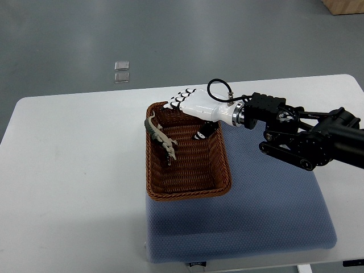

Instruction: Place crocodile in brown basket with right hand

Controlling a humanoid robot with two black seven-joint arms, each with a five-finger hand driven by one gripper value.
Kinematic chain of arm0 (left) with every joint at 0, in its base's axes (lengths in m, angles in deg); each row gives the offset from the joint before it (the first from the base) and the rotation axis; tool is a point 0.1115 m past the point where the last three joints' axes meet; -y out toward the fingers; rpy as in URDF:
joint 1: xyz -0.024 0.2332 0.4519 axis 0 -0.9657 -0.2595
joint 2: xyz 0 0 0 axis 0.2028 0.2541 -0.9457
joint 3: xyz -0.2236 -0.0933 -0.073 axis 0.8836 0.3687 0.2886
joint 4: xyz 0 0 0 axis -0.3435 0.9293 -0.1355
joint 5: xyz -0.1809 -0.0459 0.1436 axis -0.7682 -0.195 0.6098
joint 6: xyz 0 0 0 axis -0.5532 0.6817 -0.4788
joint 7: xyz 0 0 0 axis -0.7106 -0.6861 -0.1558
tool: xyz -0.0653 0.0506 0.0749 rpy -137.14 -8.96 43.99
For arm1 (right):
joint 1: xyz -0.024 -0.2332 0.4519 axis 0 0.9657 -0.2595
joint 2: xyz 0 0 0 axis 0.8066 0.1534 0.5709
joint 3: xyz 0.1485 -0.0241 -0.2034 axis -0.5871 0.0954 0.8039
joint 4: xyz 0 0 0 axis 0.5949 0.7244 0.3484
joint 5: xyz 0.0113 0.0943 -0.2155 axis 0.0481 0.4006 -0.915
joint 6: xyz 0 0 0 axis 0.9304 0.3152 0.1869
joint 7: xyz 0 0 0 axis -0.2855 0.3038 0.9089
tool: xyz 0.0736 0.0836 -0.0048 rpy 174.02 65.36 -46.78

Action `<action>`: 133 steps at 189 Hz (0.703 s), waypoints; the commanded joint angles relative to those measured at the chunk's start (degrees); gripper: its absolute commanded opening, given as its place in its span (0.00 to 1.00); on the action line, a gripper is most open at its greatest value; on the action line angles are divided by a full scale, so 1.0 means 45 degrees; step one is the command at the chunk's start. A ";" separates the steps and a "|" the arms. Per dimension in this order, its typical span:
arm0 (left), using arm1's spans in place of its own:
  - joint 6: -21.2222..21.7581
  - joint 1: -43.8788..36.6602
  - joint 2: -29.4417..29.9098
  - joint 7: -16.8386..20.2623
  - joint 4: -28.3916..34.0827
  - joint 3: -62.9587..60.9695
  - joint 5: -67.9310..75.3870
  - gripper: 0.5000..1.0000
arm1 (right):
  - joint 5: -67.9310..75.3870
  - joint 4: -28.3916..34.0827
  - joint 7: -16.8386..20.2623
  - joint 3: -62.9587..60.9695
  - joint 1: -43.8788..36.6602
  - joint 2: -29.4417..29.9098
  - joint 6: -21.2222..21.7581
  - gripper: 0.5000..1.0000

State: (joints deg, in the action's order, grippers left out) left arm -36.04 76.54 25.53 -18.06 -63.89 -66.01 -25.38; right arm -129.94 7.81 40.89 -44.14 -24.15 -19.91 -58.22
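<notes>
The toy crocodile (161,138), green with a pale belly, lies inside the brown wicker basket (190,195), along its left wall with the tail toward the far corner. My right hand (187,105), white with black finger pads, hovers over the basket's far right rim. Its fingers (175,103) are spread and hold nothing, and the thumb (202,135) hangs down into the basket. The hand is a short way right of the crocodile and does not touch it. Its black arm (307,136) comes in from the right edge. No left arm shows.
The basket stands partly on a blue-grey mat (256,216) that covers the near right of the white table (68,170). Two small clear squares (121,71) lie on the grey floor beyond the table. A wooden box corner (344,5) shows at top right.
</notes>
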 commanded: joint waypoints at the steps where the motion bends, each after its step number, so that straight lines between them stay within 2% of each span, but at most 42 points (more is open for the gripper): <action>1: 0.0000 0.0001 0.0000 0.0000 -0.0019 0.0000 -0.0001 1.00 | 0.0020 -0.0012 -0.0007 -0.0451 0.0002 -0.0264 0.0038 0.83; 47: 0.0000 0.0001 0.0000 0.0000 0.0000 0.0000 -0.0001 1.00 | 0.0215 -0.0070 -0.0027 -0.2347 0.0451 -0.1007 0.0527 0.83; 65: 0.0000 0.0001 0.0000 0.0000 0.0000 0.0000 -0.0001 1.00 | 0.0371 -0.0285 -0.0007 -0.4241 0.1056 -0.1105 0.1386 0.83; 82: 0.0000 0.0001 0.0000 0.0000 0.0000 0.0000 -0.0001 1.00 | 0.0683 -0.0539 0.0090 -0.6875 0.1915 -0.1085 0.2733 0.83; 92: 0.0000 0.0001 0.0000 0.0000 0.0000 0.0000 -0.0001 1.00 | 0.0684 -0.0539 0.0090 -0.6878 0.1916 -0.1085 0.2734 0.83; 93: 0.0000 0.0001 0.0000 0.0000 0.0000 0.0000 -0.0001 1.00 | 0.0993 -0.0655 0.0129 -0.8444 0.2361 -0.0950 0.3488 0.83; 101: 0.0000 0.0001 0.0000 0.0000 0.0000 0.0000 -0.0001 1.00 | 0.1328 -0.0773 0.0207 -0.9610 0.2774 -0.0890 0.4002 0.83; 110: 0.0000 0.0001 0.0000 0.0000 0.0000 0.0000 -0.0001 1.00 | 0.1328 -0.0773 0.0208 -0.9613 0.2775 -0.0890 0.4003 0.83; 111: 0.0000 0.0001 0.0000 0.0000 0.0000 0.0000 -0.0001 1.00 | 0.1831 -0.0928 0.0362 -1.0831 0.3201 -0.0754 0.4487 0.83; 117: 0.0000 0.0001 0.0000 0.0000 0.0000 0.0000 -0.0001 1.00 | 0.2206 -0.1046 0.0500 -1.1369 0.3380 -0.0675 0.4686 0.83; 133: 0.0000 0.0001 0.0000 0.0000 0.0000 0.0000 -0.0001 1.00 | 0.3653 -0.1555 0.0813 -1.1976 0.3517 -0.0441 0.4804 0.83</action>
State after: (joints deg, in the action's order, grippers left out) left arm -36.04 76.53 25.53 -18.07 -63.89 -66.01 -25.38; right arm -120.58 3.26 42.93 -92.79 -9.85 -23.15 -38.25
